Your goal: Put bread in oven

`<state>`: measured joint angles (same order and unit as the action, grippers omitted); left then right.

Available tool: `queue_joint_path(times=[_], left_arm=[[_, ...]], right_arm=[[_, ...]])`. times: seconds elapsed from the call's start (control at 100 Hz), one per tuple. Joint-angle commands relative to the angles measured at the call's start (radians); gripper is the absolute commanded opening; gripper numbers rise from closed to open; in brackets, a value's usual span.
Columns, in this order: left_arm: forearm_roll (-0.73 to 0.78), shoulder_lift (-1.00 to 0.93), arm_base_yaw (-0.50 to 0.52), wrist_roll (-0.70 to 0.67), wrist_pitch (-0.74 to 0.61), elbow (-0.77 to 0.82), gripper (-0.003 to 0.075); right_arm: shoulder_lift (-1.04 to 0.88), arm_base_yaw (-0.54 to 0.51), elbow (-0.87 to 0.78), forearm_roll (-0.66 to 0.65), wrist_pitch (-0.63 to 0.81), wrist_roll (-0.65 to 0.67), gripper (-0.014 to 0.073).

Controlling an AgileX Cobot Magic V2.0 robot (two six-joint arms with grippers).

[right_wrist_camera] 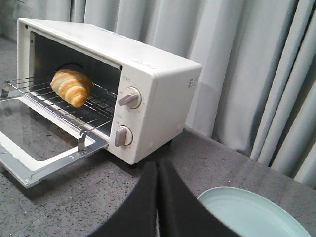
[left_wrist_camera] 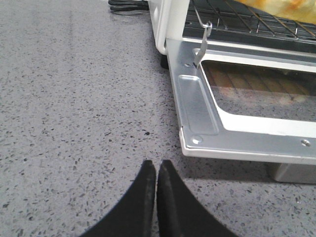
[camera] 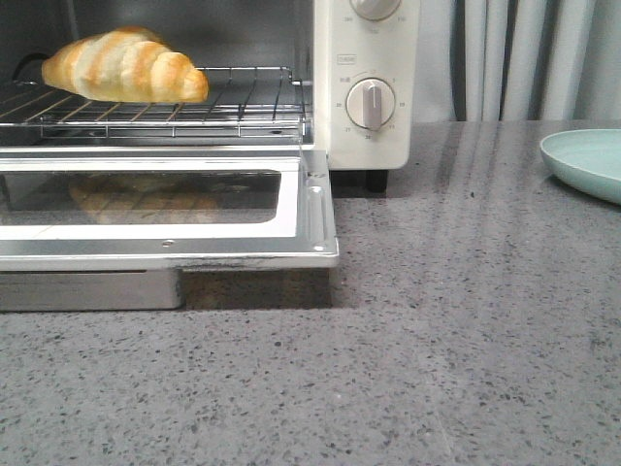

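The bread [camera: 123, 66], a golden croissant roll with pale bands, lies on the wire rack [camera: 243, 102] inside the cream-white oven [camera: 374, 87]. The oven's glass door [camera: 165, 204] hangs open and flat. The bread also shows in the right wrist view [right_wrist_camera: 72, 87], and its edge in the left wrist view [left_wrist_camera: 281, 7]. My left gripper [left_wrist_camera: 156, 162] is shut and empty, low over the counter just off the open door's corner [left_wrist_camera: 193, 140]. My right gripper [right_wrist_camera: 157, 163] is shut and empty, to the oven's right, near a plate. Neither gripper shows in the front view.
A pale green plate [camera: 587, 160] sits on the grey speckled counter [camera: 437, 340] to the oven's right; it also shows in the right wrist view [right_wrist_camera: 247, 212]. Grey curtains [right_wrist_camera: 247, 74] hang behind. A black cable [left_wrist_camera: 128, 5] lies by the oven's left side.
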<state>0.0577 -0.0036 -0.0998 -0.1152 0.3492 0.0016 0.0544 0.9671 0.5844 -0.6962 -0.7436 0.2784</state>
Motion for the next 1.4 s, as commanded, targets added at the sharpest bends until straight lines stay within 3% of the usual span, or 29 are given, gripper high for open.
queue_joint_path(times=[0.0, 0.16, 0.3, 0.44, 0.68, 0.83, 0.97, 1.15, 1.39], left_arm=[[-0.005, -0.029, 0.002, -0.012, -0.04, 0.023, -0.0021], [-0.005, -0.029, 0.002, -0.012, -0.04, 0.023, -0.0021], [-0.005, -0.029, 0.002, -0.012, -0.04, 0.023, -0.0021], [-0.005, -0.029, 0.002, -0.012, -0.04, 0.023, -0.0021], [-0.005, -0.029, 0.002, -0.012, -0.04, 0.023, -0.0021], [-0.005, -0.029, 0.002, -0.012, -0.04, 0.023, -0.0021], [-0.005, -0.029, 0.002, -0.012, -0.04, 0.023, -0.0021], [-0.005, -0.029, 0.002, -0.012, -0.04, 0.023, -0.0021], [-0.005, -0.029, 0.002, -0.012, -0.04, 0.023, -0.0021]], right_arm=[[0.014, -0.002, 0.021, -0.034, 0.067, 0.002, -0.007], [0.014, -0.002, 0.014, -0.038, 0.065, 0.002, -0.007], [0.012, -0.037, -0.046, -0.062, -0.028, 0.004, -0.007], [0.012, -0.166, -0.141, -0.04, 0.185, 0.019, -0.007], [0.012, -0.522, -0.395, 0.353, 0.546, 0.019, -0.007], [0.012, -0.73, -0.611, 0.45, 0.82, -0.073, -0.007], [-0.01, -0.838, -0.608, 0.517, 0.679, -0.165, -0.007], [-0.082, -0.85, -0.608, 0.566, 0.448, -0.176, -0.007], [-0.085, -0.85, -0.608, 0.57, 0.449, -0.299, -0.007]])
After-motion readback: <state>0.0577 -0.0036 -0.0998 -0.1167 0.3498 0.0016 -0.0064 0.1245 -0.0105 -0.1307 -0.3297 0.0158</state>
